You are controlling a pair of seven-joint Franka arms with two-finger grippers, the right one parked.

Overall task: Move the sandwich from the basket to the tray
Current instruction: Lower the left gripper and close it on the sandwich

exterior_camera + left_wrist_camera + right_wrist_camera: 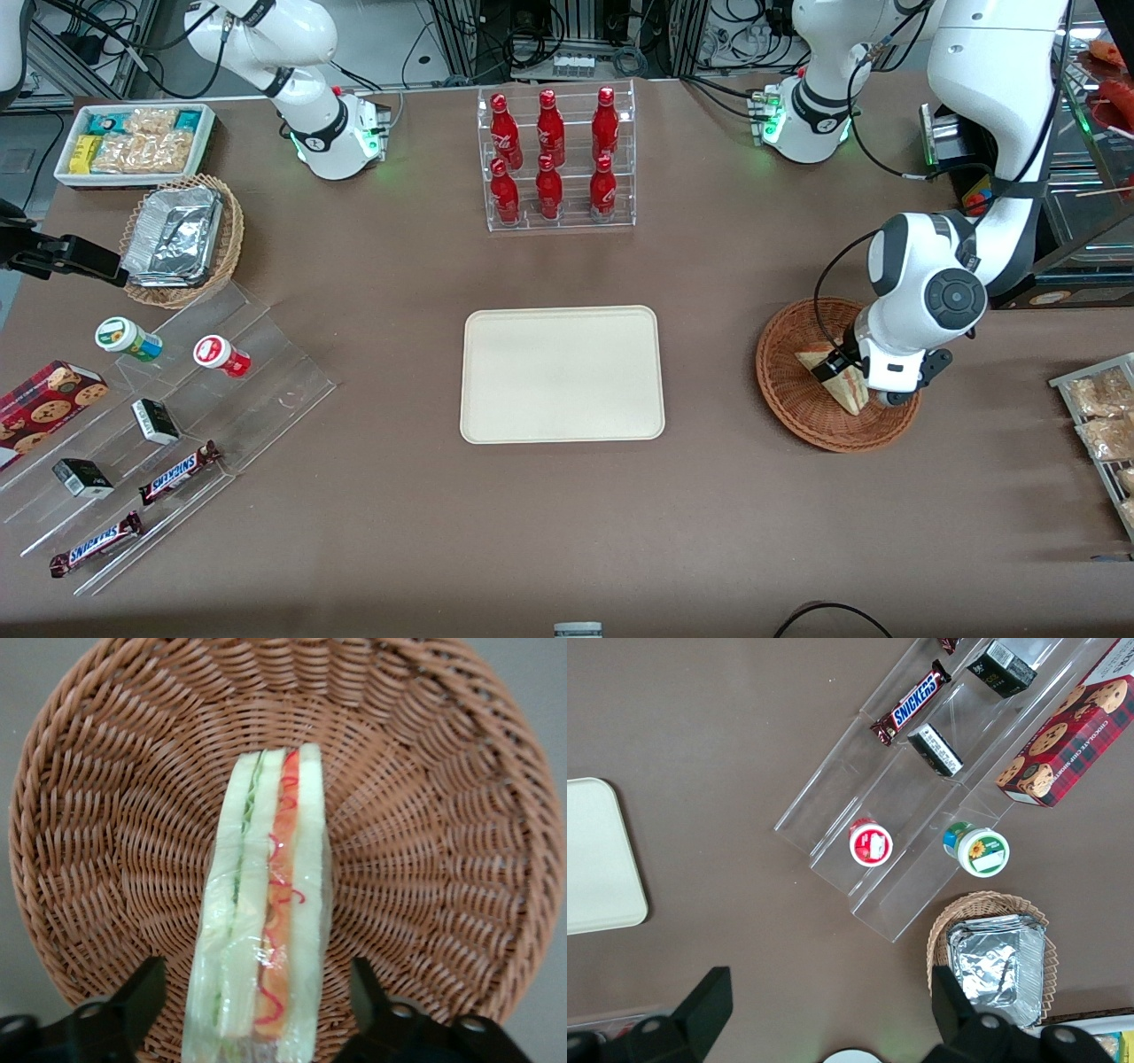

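Observation:
The sandwich, a clear-wrapped wedge with pale bread and a red-pink filling stripe, stands on edge in the round reddish-brown woven basket. My left gripper is still above the basket, over the sandwich. In the left wrist view the sandwich rises between the two black fingers, with a gap of basket weave showing on each side, so the gripper is open above it. The cream-beige tray lies flat beside the basket, toward the parked arm's end.
A clear rack of red bottles stands farther from the front camera than the tray. A stepped acrylic stand with snack bars and cups, a tan wicker basket of foil containers and a white snack bin lie toward the parked arm's end. Bagged snacks sit at the working arm's end.

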